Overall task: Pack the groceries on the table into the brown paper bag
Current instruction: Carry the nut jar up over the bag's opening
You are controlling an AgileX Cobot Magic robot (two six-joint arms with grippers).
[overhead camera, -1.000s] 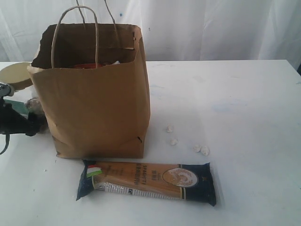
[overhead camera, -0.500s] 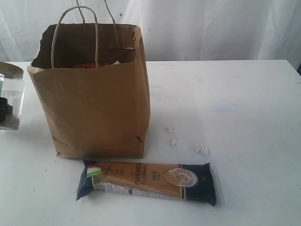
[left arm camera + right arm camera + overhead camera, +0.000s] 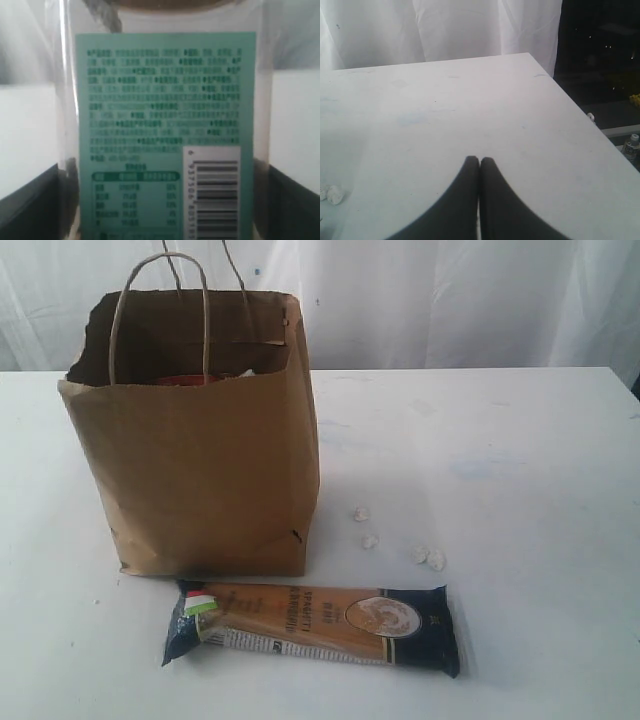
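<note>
The brown paper bag (image 3: 200, 450) stands open at the left of the table (image 3: 500, 440), with a red-rimmed item (image 3: 185, 380) showing inside. In front of it lies the long navy-orange spaghetti pack (image 3: 315, 625). Small white lumps (image 3: 436, 560) are scattered to the right of the bag; some also show as white lumps (image 3: 331, 194) in the right wrist view. Neither gripper shows in the exterior view. My left gripper (image 3: 165, 200) holds a clear nut jar (image 3: 165, 100) with a green label, a dark finger (image 3: 30, 200) on either side. My right gripper (image 3: 480, 161) is shut and empty above bare tabletop.
A white curtain (image 3: 450, 300) hangs behind the table. In the right wrist view the table's corner and side edge (image 3: 580, 112) drop to a dark floor where a small bottle (image 3: 631, 146) stands.
The nut jar and the left gripper, seen at the left edge of the exterior view, have moved up and out of it. The bag, spaghetti pack and lumps have not moved.
</note>
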